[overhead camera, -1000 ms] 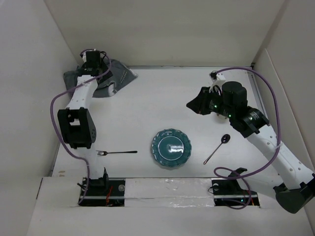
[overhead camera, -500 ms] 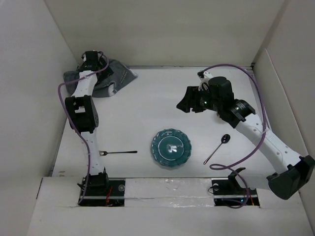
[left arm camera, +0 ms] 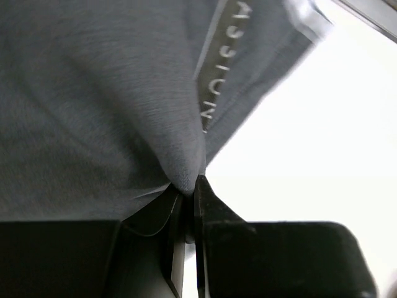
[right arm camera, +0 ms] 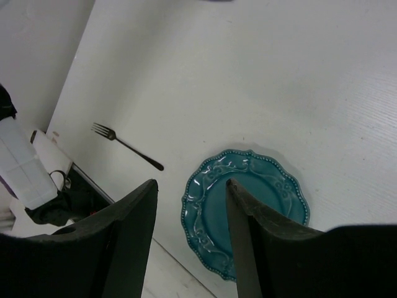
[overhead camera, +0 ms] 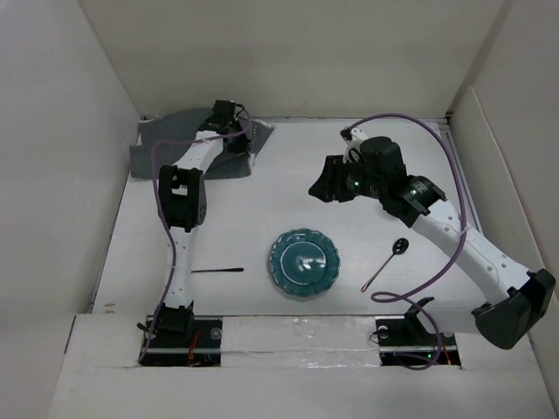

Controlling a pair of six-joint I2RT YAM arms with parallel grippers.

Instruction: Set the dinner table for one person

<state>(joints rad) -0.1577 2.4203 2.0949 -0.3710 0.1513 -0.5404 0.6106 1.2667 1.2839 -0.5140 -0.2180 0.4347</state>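
Note:
The dinner table [overhead camera: 262, 196] is a large white surface. At its back left lies a grey cloth [overhead camera: 162, 147], stretched out along the rear wall. My left gripper [overhead camera: 238, 131] is shut on a pinched fold of that cloth [left arm camera: 93, 93], which bunches right at the left gripper's [left arm camera: 189, 186] tips. A teal plate [overhead camera: 303, 263] sits at the near centre, with a fork [overhead camera: 218, 271] to its left and a spoon [overhead camera: 386, 262] to its right. My right gripper [overhead camera: 320, 190] hovers open and empty above the table; the right wrist view shows the right gripper [right arm camera: 191, 184] over the plate [right arm camera: 248, 211] and fork [right arm camera: 127, 146].
White walls [overhead camera: 70, 175] enclose the table on the left, back and right. The left arm [overhead camera: 179, 209] crosses over the fork's tines. Both arm bases and a purple cable [overhead camera: 437, 262] sit along the near edge. A lettered label [left arm camera: 217, 68] shows on the cloth.
My left gripper has shut on the grey cloth and pulled it rightwards along the back wall, stretching it out. The right arm has swung a little left toward the table's middle.

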